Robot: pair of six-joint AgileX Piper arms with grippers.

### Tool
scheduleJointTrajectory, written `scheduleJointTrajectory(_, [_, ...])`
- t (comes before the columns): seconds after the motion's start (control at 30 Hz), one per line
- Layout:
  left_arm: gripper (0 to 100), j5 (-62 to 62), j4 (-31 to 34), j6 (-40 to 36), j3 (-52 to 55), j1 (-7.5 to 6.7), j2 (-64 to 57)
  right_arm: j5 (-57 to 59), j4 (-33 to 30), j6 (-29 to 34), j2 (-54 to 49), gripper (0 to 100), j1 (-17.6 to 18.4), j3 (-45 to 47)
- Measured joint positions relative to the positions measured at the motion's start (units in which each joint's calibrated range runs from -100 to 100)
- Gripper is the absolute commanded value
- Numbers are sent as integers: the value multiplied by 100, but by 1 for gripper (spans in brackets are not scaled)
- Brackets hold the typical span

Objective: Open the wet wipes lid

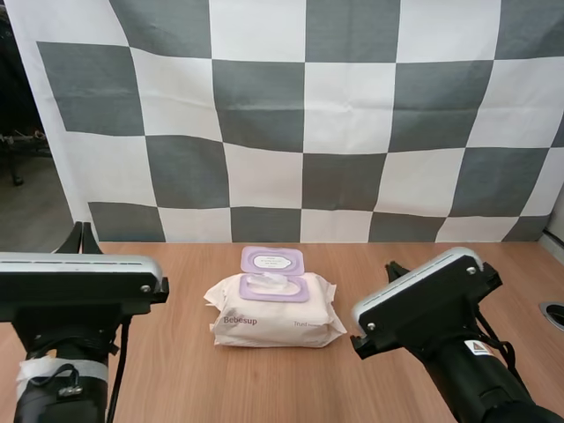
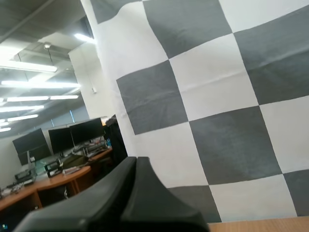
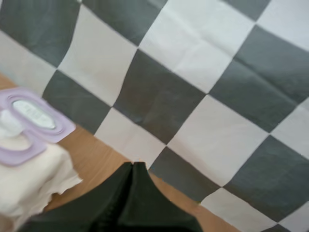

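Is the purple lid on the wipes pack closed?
No, the purple lid lies flipped back behind the opening of the wet wipes pack, where a white wipe pokes out.

Right wrist view crops the wipes pack.

Light: bright, even, diffuse overhead.
Wet wipes pack throws a thin soft shadow on the matte table; its white wrap washes out in right wrist view.
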Motion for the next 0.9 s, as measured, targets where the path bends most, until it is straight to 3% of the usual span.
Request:
scheduleJointTrajectory(0.17, [0, 792, -830, 670, 3, 0, 0, 190, -119, 0, -719, 0, 0, 0])
scheduleJointTrajectory(0.3, [0, 1824, -1538, 1182, 3, 0, 0, 706, -720, 0, -680, 0, 0, 0])
scheduleJointTrajectory(0.47, [0, 3144, -2012, 1219, 3, 0, 0, 807, -1579, 0, -547, 0, 0, 0])
scheduleJointTrajectory(0.67, [0, 4704, -1601, 454, 3, 0, 0, 652, -2012, 597, -755, 0, 74, 0])
scheduleJointTrajectory(0.9, [0, 6060, -413, -570, 3, 0, 0, -920, -1351, 1622, -847, 0, 112, 0])
